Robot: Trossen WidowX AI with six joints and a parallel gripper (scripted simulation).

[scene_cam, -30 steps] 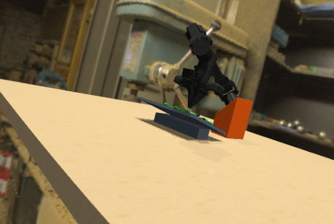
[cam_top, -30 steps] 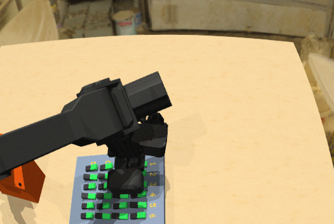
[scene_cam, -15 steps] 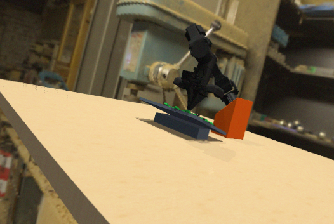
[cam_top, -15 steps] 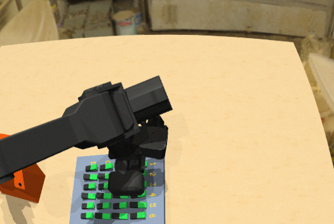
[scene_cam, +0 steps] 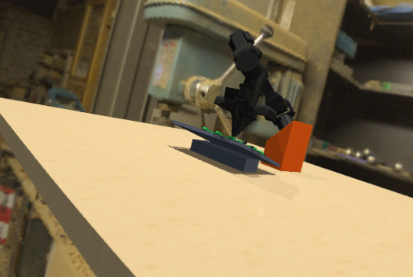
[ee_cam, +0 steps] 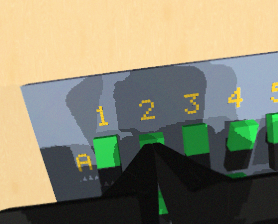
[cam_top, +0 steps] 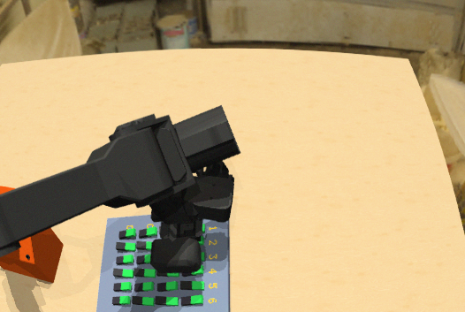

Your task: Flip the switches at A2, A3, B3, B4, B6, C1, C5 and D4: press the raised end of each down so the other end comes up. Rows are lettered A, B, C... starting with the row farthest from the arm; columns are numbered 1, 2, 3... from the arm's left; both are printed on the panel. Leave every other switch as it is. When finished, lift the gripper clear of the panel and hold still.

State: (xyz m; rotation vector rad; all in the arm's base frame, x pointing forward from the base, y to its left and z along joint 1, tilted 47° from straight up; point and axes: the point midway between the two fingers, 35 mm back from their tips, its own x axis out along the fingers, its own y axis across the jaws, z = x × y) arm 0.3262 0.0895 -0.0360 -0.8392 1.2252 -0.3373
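Note:
The blue-grey switch panel (cam_top: 105, 268) (scene_cam: 184, 126) (ee_cam: 45, 115) stands tilted on its base, with green and black rocker switches in lettered rows and numbered columns. My gripper (scene_cam: 234, 135) (ee_cam: 152, 151) is shut and empty. Its joined tips are low over the panel at switch A2 (ee_cam: 151, 136), covering the part of it below its green end; contact is not clear. Switch A1 (ee_cam: 106, 151) is left of the tips, switch A3 (ee_cam: 195, 140) and switch A4 (ee_cam: 242, 135) right of them. In the top view the hand hides much of rows A and B in columns 1 to 4.
The orange arm base (cam_top: 46, 254) (scene_cam: 290, 146) stands beside the panel's near edge, by row D. The dark panel support (scene_cam: 224, 155) is under the plate. The panel rests on the wooden table (cam_top: 331, 186) (scene_cam: 177, 213). Neighbouring switches stand close around the fingertips.

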